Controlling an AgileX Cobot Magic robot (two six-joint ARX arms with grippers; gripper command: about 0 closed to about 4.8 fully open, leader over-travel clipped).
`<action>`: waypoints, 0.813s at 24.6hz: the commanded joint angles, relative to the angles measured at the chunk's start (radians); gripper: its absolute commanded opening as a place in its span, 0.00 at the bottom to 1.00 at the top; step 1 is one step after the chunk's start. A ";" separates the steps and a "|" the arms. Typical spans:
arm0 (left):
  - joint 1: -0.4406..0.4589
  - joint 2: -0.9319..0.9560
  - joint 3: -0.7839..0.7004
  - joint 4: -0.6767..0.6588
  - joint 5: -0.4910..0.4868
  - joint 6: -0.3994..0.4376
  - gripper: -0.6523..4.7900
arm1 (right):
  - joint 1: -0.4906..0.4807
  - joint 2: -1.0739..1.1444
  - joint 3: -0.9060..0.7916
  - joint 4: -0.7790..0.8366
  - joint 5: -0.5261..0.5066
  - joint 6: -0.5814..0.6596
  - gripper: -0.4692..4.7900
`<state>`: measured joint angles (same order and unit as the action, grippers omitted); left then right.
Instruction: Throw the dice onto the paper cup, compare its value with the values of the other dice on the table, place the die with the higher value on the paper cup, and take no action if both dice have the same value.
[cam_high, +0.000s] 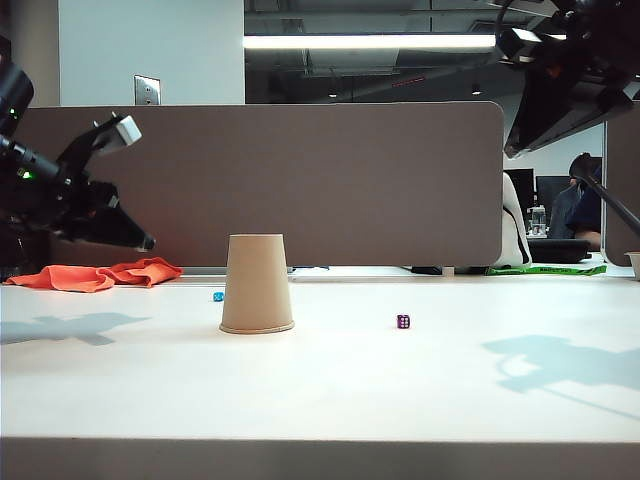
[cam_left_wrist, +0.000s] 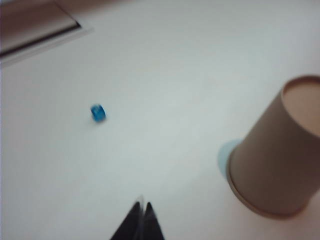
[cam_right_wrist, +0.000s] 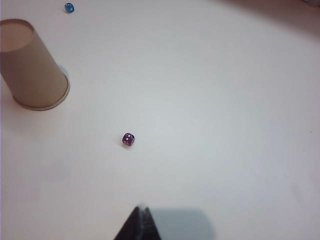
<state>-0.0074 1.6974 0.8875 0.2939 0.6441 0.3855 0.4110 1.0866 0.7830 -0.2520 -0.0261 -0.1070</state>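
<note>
Bare white worktop (cam_high: 330, 400) fills the foreground; on it the upturned paper cup (cam_high: 257, 283) stands, with the blue dice (cam_high: 218, 296) lying behind it on the left, not on top. Nearest is the left end effector (cam_left_wrist: 141, 212), clenched and empty, raised at the left. The purple die (cam_high: 403, 321) is seen below the right end effector (cam_right_wrist: 141, 215), likewise closed. An orange cloth (cam_high: 98, 274) lies well clear.
</note>
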 joint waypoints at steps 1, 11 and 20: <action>-0.001 -0.005 0.002 0.091 0.007 0.000 0.11 | 0.000 -0.001 0.004 0.011 -0.002 0.002 0.09; -0.001 -0.005 0.002 0.105 0.007 0.000 0.11 | 0.000 -0.001 0.004 0.018 -0.002 0.002 0.09; -0.001 0.011 0.005 0.198 0.004 0.064 0.11 | 0.000 -0.001 0.004 0.020 -0.002 0.002 0.09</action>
<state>-0.0078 1.7039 0.8875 0.4309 0.6441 0.4232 0.4110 1.0866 0.7830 -0.2501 -0.0261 -0.1070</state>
